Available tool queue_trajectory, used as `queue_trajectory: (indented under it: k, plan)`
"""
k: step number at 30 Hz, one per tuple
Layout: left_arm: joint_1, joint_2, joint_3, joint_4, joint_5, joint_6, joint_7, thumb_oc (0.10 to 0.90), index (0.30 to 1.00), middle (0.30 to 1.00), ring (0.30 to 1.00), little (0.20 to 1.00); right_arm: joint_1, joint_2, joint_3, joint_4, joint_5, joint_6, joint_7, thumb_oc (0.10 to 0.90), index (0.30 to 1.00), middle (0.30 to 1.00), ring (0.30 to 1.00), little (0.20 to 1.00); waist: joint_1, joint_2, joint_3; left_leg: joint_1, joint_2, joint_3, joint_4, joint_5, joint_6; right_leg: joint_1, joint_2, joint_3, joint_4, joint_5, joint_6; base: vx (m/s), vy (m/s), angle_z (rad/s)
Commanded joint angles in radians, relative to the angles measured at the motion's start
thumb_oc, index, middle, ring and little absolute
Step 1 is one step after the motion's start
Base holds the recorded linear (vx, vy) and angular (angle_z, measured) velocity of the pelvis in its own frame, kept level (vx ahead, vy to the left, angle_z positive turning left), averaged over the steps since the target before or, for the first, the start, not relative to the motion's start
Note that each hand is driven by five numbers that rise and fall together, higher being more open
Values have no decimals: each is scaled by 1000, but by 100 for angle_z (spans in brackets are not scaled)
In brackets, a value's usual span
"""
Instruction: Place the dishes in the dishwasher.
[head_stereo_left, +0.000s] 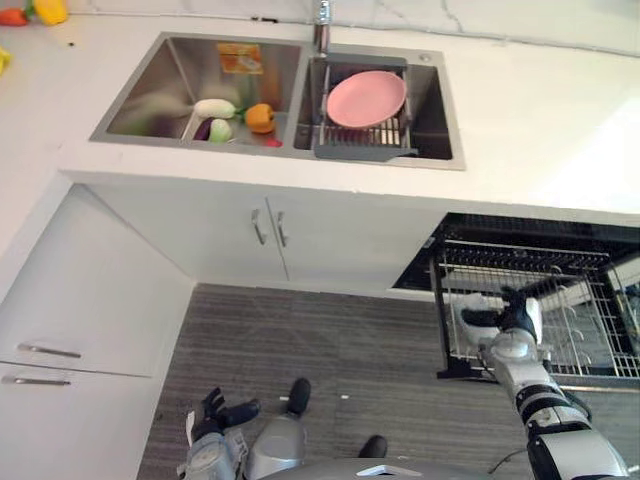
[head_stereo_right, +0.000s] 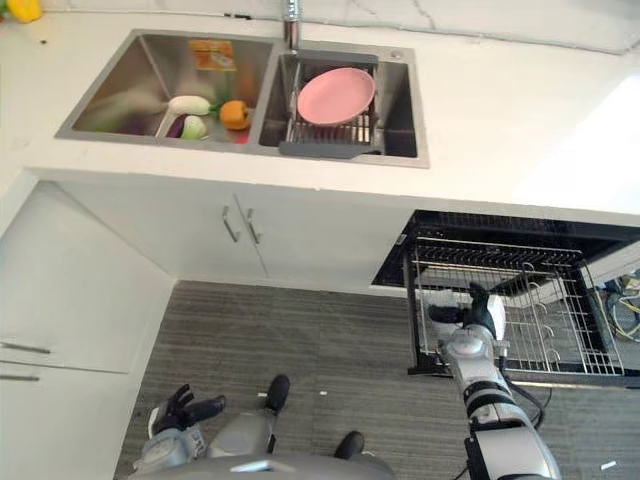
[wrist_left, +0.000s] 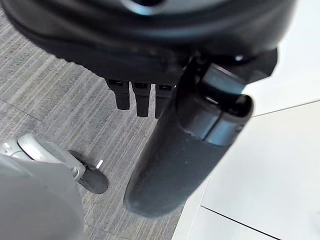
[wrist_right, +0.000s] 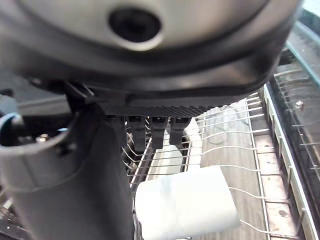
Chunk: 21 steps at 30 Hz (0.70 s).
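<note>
A pink plate (head_stereo_left: 366, 98) lies on a grey drain rack (head_stereo_left: 362, 140) in the sink's right basin. The dishwasher's wire rack (head_stereo_left: 575, 300) is pulled out at the lower right. My right hand (head_stereo_left: 512, 318) reaches into the rack's near left corner, its fingers (wrist_right: 152, 132) straight and its thumb (wrist_right: 75, 175) out to the side. A white cup (wrist_right: 185, 200) lies on the rack wires just past those fingers, beside the thumb. My left hand (head_stereo_left: 222, 412) hangs low over the grey floor, open and holding nothing, with its thumb (wrist_left: 190, 150) stretched out.
The left basin (head_stereo_left: 150, 100) holds toy vegetables: a white radish (head_stereo_left: 214, 107), an orange pepper (head_stereo_left: 259, 118) and a green piece (head_stereo_left: 220, 130). White cabinet doors (head_stereo_left: 270, 230) stand under the counter, drawers (head_stereo_left: 60, 350) to the left. The grey striped floor (head_stereo_left: 330, 350) lies between them.
</note>
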Motion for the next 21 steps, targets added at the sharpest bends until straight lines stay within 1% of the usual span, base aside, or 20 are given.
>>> queue_trajectory:
  k: [1, 3, 4, 5, 6, 7, 8, 9, 10, 11, 12, 13, 14, 15, 16, 17, 18, 19, 20, 21]
  plan:
    - [-18, -3, -22, -23, -11, -35, 18, 800, 900, 900, 900, 900, -20, -110, 5, -151, -26, -59, -61, 800, 900, 900, 900, 900, 4, -3, -27, 45, 67, 114, 6, -94, -66, -5, -42, 51, 11, -36, 49, -5, 6, -18]
    - [-18, -5, -10, -37, -7, -30, 27, 800, 900, 900, 900, 900, 29, -97, -37, -320, 16, -88, -65, 800, 900, 900, 900, 900, -6, -2, -22, 57, 73, 126, 6, -103, -66, -3, -40, 67, 11, -40, 48, 11, 7, -26]
    - [-22, -10, 2, -45, -5, -20, 41, 800, 900, 900, 900, 900, 89, -38, -113, -571, 160, -186, -77, 800, 900, 900, 900, 900, -18, 2, -23, 61, 75, 133, 6, -107, -63, -6, -40, 76, 11, -40, 49, 26, 28, -22]
    - [-21, -18, 4, -46, -14, -23, 50, 800, 900, 900, 900, 900, 122, 32, -137, -696, 305, -284, -31, 800, 900, 900, 900, 900, -25, 7, -23, 63, 77, 137, 6, -108, -61, -6, -42, 79, 11, -41, 49, 10, 45, -25]
    - [-20, -19, 6, -31, -18, -10, 49, 800, 900, 900, 900, 900, 140, 92, -127, -812, 493, -367, 49, 800, 900, 900, 900, 900, -28, 9, -26, 61, 79, 140, 6, -103, -60, -10, -45, 80, 11, -39, 49, 21, 25, -23]
    - [-21, -25, 12, -7, -32, -2, 47, 800, 900, 900, 900, 900, 142, 141, -91, -916, 657, -431, 111, 800, 900, 900, 900, 900, -28, 9, -24, 65, 82, 145, 6, -108, -62, -9, -44, 85, 11, -44, 47, 1, 16, -25]
    - [-21, -25, 12, -7, -33, -2, 47, 800, 900, 900, 900, 900, 144, 141, -91, -916, 660, -432, 114, 800, 900, 900, 900, 900, -29, 9, -26, 61, 81, 144, 6, -103, -60, -12, -45, 83, 11, -39, 48, 8, -4, -26]
    - [-20, -45, 20, 71, -58, 23, 49, 800, 900, 900, 900, 900, 117, 185, 52, -1238, 812, -508, 218, 800, 900, 900, 900, 900, -33, 11, -24, 67, 89, 158, 6, -107, -64, -19, -47, 98, 11, -41, 44, -21, 7, -26]
    - [-30, -54, 25, 114, -59, 34, 46, 800, 900, 900, 900, 900, 90, 176, 126, -1327, 843, -526, 223, 800, 900, 900, 900, 900, -36, 11, -24, 67, 90, 165, 6, -107, -66, -24, -47, 106, 11, -39, 43, -19, 6, -26]
    - [-31, -55, 26, 115, -59, 33, 45, 800, 900, 900, 900, 900, 89, 176, 127, -1328, 842, -526, 222, 800, 900, 900, 900, 900, -38, 12, -26, 63, 89, 164, 6, -103, -64, -27, -48, 105, 11, -35, 44, -25, -1, -20]
    - [-34, -63, 21, 146, -57, 38, 50, 800, 900, 900, 900, 900, -6, 165, 190, -1429, 839, -541, 222, 800, 900, 900, 900, 900, -39, 12, -26, 70, 91, 172, 6, -107, -66, -27, -47, 116, 11, -36, 41, -35, 8, -28]
    - [-40, -67, 23, 147, -47, 31, 50, 800, 900, 900, 900, 900, -171, 193, 291, -1451, 891, -545, 235, 800, 900, 900, 900, 900, -39, 16, -25, 81, 94, 186, 6, -108, -65, -28, -46, 139, 11, -32, 38, -34, 7, -23]
    - [-42, -68, 24, 147, -47, 31, 49, 800, 900, 900, 900, 900, -174, 193, 291, -1449, 891, -545, 235, 800, 900, 900, 900, 900, -41, 15, -27, 75, 92, 185, 6, -104, -64, -33, -47, 138, 11, -29, 38, -40, 35, -16]
    - [-39, -66, 26, 141, -49, 23, 53, 800, 900, 900, 900, 900, -251, 197, 314, -1439, 887, -528, 221, 800, 900, 900, 900, 900, -43, 18, -33, 78, 92, 191, 6, -105, -63, -34, -46, 147, 11, -28, 37, -33, 28, -18]
    - [-42, -61, 31, 128, -56, 11, 58, 800, 900, 900, 900, 900, -335, 201, 325, -1424, 860, -525, 205, 800, 900, 900, 900, 900, -43, 20, -29, 84, 93, 198, 6, -105, -62, -36, -45, 157, 11, -24, 35, -34, 34, -30]
    - [-42, -56, 36, 130, -64, 3, 59, 800, 900, 900, 900, 900, -387, 203, 339, -1416, 837, -514, 195, 800, 900, 900, 900, 900, -39, 22, -31, 87, 94, 202, 6, -104, -61, -35, -45, 162, 11, -23, 34, -40, 21, -30]
    - [-47, -53, 36, 127, -73, -9, 61, 800, 900, 900, 900, 900, -431, 203, 346, -1424, 826, -514, 196, 800, 900, 900, 900, 900, -38, 22, -31, 89, 94, 203, 6, -104, -61, -33, -46, 164, 11, -21, 33, -45, 21, -28]
    - [-57, -50, 32, 106, -94, -32, 73, 800, 900, 900, 900, 900, -478, 209, 356, -1415, 823, -535, 188, 800, 900, 900, 900, 900, -35, 24, -27, 96, 92, 201, 6, -106, -59, -26, -48, 163, 13, -21, 31, -36, 9, -14]
    - [-58, -50, 32, 106, -94, -32, 73, 800, 900, 900, 900, 900, -479, 209, 356, -1414, 823, -536, 188, 800, 900, 900, 900, 900, -35, 24, -26, 97, 92, 201, 6, -106, -59, -25, -48, 162, 13, -21, 31, -26, 11, -14]
    - [-62, -48, 32, 107, -93, -34, 73, 800, 900, 900, 900, 900, -491, 209, 343, -1426, 818, -549, 183, 595, 592, 592, 592, 592, -35, 27, -25, 99, 90, 199, 6, -107, -58, -25, -50, 161, 16, -22, 30, 0, 0, 0]
